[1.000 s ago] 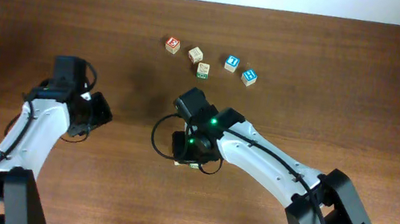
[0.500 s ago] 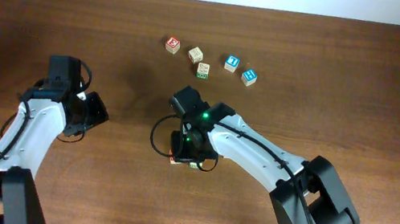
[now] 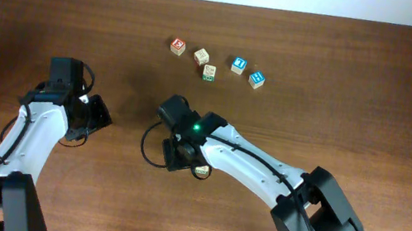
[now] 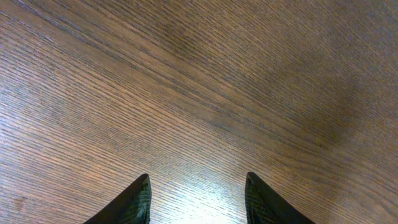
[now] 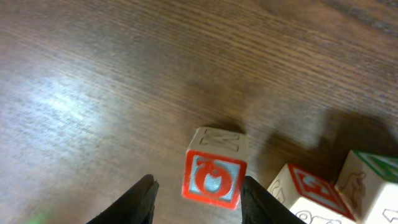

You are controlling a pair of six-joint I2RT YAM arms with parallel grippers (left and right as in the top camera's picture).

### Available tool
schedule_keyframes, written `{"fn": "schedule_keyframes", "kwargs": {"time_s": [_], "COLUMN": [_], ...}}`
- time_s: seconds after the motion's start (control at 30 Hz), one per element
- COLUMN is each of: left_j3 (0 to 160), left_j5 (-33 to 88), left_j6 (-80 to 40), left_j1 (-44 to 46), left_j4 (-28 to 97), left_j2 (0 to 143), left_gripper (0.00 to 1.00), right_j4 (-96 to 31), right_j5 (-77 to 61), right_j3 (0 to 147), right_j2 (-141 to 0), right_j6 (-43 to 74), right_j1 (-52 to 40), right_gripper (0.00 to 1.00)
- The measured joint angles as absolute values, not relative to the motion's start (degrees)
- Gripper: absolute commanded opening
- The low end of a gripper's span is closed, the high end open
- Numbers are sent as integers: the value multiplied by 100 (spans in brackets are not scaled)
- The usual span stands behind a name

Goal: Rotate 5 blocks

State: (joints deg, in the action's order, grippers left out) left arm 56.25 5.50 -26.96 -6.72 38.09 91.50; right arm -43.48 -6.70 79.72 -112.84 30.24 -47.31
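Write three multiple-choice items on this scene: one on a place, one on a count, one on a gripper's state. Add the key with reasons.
1. In the right wrist view, where is the red-faced block?
A. Between the right gripper's fingers
B. On top of another block
C. Lying in a bowl

2. In the overhead view, how many blocks form the row near the table's far edge?
A. Three
B. Five
C. Eight

3. How is the left gripper?
A. Shut on a block
B. Open over bare wood
C. Open around a block

Key:
1 A: it stands between the two fingers.
2 B: five show there.
3 B: its fingers stand apart with only wood between.
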Motion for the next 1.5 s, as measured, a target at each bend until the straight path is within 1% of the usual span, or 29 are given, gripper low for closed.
{"fn": "schedule_keyframes", "kwargs": {"time_s": [0.1,0.23,0.3,0.43,0.7,0.73,0.83,0.87,0.9,0.97,1.07,1.1,1.13,1.17,1.2,1.23,1.27,1.33,1.47,1.5], "left_j3": [5625,5625,5625,5625,5625,5625,5625,5625,5625,5625,5625,5625,5625,5625,5625,5625,5625,5625,5625,5625], "left_j5": [550,545,530,530,530,530,530,530,530,530,530,530,528,530,528,528,528,528,528,528], "left_j6": [-2696,-2655,-2609,-2569,-2567,-2567,-2567,-2567,-2565,-2567,-2565,-2565,-2565,-2565,-2561,-2550,-2550,-2547,-2547,-2547], "left_j1": [-672,-672,-672,-672,-672,-672,-672,-672,-672,-672,-672,-672,-672,-672,-672,-672,-672,-672,-672,-672], "left_j4": [3811,3835,3844,3850,3850,3857,3872,3872,3872,3874,3900,3900,3898,3903,3903,3905,3909,3913,3913,3913], "left_j2": [9150,9150,9150,9150,9150,9150,9150,9150,9150,9150,9150,9150,9150,9150,9150,9150,9150,9150,9150,9150], "left_gripper": [47,49,49,50,50,50,50,51,51,51,51,51,51,51,51,51,51,51,51,51], "right_j4": [-4488,-4641,-4654,-4692,-4283,-4287,-4327,-4331,-4353,-4377,-4856,-5057,-5374,-5677,-6027,-6289,-6582,-6827,-6643,-6619], "right_j5": [-578,-513,-484,-239,209,161,-32,-67,-123,-193,-279,-290,-292,-287,-285,-287,-290,-309,-585,-609], "right_j3": [8136,8274,8333,8473,8562,8571,8582,8582,8582,8589,8875,9161,9402,9686,9911,9998,9996,9819,8969,8960], "right_j2": [-11531,-11703,-11708,-11708,-11764,-11830,-11913,-11917,-11922,-11922,-11946,-11963,-11987,-11987,-11985,-11985,-11985,-11985,-11987,-11979], "right_j6": [3052,3138,3153,3277,3776,3804,3896,3913,3920,3920,3848,3765,3741,3704,3671,3642,3610,3618,3752,3756], "right_j1": [-4731,-4731,-4731,-4731,-4689,-4637,-4421,-4390,-4379,-4381,-4381,-4381,-4379,-4379,-4381,-4381,-4381,-4381,-4381,-4381], "right_gripper": [42,27,22,21,22,24,41,45,51,55,63,63,61,54,33,15,5,5,4,5]}}
